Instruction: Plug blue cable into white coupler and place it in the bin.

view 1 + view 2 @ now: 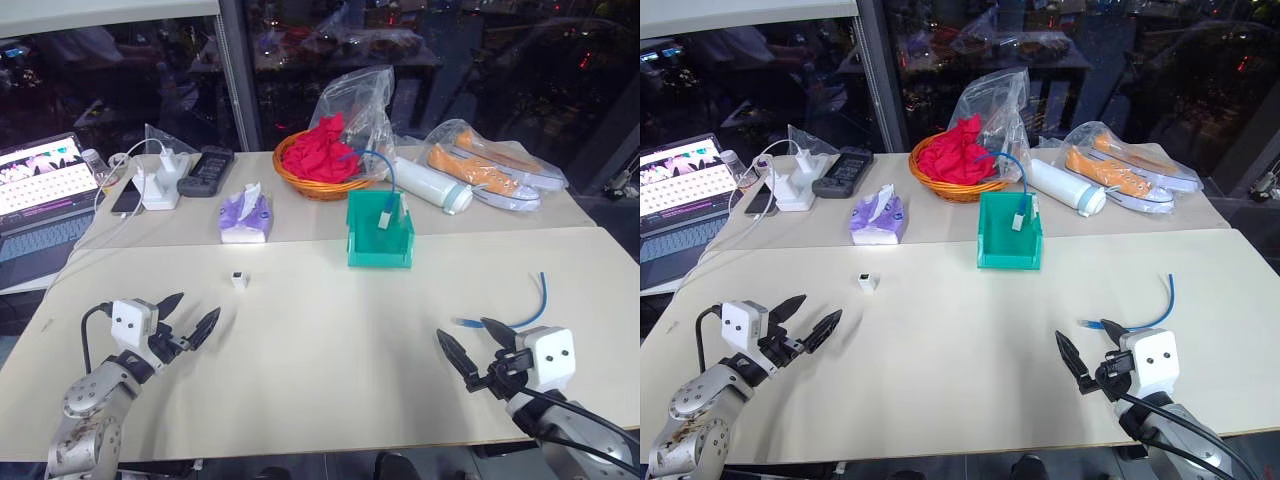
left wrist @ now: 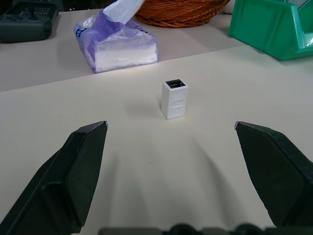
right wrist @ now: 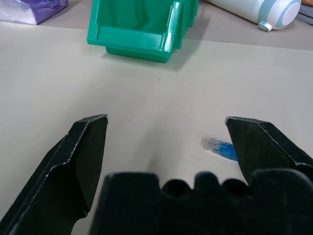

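Looking down, we see the blue cable (image 1: 528, 311) partly hidden behind our right gripper (image 1: 475, 352); both jaws spread, left gripper (image 1: 190, 317) facing the white coupler (image 1: 239, 280) at twelve o'clock.

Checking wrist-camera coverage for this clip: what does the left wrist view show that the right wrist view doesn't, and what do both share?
Left wrist view: the white coupler standing upright on the table, socket face up, ahead of the open left gripper, plus the orange basket.
Right wrist view: the clear plug end of the blue cable beside one finger of the open right gripper, and a white bottle.
Both: the bin, a purple tissue pack and the table.
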Robot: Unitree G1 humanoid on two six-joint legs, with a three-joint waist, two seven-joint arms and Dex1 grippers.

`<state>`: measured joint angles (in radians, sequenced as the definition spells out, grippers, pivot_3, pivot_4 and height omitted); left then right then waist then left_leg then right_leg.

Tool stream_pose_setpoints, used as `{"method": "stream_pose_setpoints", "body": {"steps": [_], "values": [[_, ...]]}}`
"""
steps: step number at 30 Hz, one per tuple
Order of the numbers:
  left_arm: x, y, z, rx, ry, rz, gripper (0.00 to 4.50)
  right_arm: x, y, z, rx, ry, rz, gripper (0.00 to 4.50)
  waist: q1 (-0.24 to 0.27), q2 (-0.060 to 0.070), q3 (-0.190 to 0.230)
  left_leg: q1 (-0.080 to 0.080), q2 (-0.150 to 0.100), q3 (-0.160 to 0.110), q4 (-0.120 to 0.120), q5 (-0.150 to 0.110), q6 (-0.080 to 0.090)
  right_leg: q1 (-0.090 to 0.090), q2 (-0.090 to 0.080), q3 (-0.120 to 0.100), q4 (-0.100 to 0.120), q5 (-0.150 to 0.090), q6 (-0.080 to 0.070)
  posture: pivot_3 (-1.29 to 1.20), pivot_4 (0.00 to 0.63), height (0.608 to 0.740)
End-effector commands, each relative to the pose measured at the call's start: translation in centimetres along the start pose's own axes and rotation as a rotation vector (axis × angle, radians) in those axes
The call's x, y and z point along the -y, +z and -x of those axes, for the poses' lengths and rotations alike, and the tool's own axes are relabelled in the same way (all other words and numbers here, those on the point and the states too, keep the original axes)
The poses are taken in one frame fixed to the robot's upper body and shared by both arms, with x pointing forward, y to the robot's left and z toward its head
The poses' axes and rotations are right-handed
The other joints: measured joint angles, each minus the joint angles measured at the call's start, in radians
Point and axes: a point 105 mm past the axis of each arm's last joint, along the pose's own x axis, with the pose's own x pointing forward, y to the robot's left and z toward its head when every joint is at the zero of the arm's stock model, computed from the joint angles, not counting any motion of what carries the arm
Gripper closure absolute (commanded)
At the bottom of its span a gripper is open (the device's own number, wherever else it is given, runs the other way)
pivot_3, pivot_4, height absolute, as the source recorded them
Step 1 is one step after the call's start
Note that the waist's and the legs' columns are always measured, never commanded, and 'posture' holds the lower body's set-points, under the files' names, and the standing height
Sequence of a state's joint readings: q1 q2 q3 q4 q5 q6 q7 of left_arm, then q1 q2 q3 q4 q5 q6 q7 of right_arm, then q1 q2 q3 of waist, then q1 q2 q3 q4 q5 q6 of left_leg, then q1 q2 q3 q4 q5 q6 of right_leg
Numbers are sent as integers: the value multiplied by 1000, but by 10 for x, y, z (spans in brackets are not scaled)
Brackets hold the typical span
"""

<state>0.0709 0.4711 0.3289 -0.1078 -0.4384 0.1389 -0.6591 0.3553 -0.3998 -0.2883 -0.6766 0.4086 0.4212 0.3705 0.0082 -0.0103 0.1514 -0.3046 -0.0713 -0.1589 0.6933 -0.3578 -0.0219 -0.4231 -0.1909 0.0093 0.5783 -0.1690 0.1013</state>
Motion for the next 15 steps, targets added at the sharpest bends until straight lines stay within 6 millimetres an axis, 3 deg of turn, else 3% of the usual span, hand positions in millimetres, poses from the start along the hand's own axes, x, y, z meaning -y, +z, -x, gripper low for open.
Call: {"method": "stream_pose_setpoints", "body": {"steps": [1,3,5,10,12,15], "values": [[1,12,0,13,-65,-13,0,-2,28,-11,82,73,53,45,0,0,0,0,0,0,0,0,0,0,0,0,0,0,0,0,150,740],[2,14,2,0,-128,-26,0,-9,55,-28,121,187,112,45,-18,0,4,1,1,4,1,-1,1,0,2,3,0,1,-1,0,150,740],[14,18,3,-5,-201,-39,0,-17,66,-35,127,256,120,45,-25,0,5,0,1,6,1,-4,7,-1,2,6,-1,3,0,0,150,740],[74,50,-4,0,-523,61,0,-30,59,-33,8,363,144,45,-2,-2,4,1,13,3,0,-4,3,-3,13,1,0,0,-7,0,150,740],[97,67,-10,-17,-675,88,0,-25,55,-28,-53,382,188,45,6,-1,5,-3,12,4,1,-4,0,-3,12,1,0,1,-7,0,150,740],[112,79,-17,-58,-803,32,0,-2,50,-23,-137,366,253,45,2,-2,5,-6,8,4,3,-4,1,-3,11,3,-2,4,-4,0,150,740]]}}
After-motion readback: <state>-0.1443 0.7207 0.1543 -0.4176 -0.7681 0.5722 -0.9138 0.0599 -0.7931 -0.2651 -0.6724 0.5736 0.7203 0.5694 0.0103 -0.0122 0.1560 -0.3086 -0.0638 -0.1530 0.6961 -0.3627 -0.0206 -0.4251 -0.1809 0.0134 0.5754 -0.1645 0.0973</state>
